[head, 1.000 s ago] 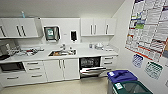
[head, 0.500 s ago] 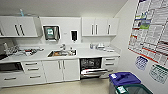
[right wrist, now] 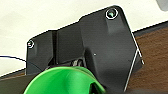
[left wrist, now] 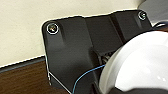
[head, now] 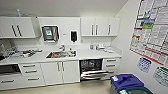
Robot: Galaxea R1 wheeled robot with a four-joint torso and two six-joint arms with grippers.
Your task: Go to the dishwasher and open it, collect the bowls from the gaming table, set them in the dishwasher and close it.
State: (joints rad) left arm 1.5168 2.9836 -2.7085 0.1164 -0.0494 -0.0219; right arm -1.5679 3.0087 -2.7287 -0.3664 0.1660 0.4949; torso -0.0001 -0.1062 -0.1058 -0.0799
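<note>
A small kitchenette with white cabinets and a white counter (head: 100,53) lies ahead. By the left wrist a white bowl (left wrist: 140,67) sits close against the dark plate, and by the right wrist a green bowl (right wrist: 63,81) does the same, though I cannot tell how either set of jaws stands. Farther out, the dishwasher (head: 91,70) is under the counter with its door lowered, right of the sink (head: 61,54), with a blue-lidded bin (head: 126,81) near the wall of posters (head: 152,32).

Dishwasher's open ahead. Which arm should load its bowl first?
Right, probably: the dishwasher sits right of centre in the head view, door open, and the green bowl is at the right wrist.
</note>
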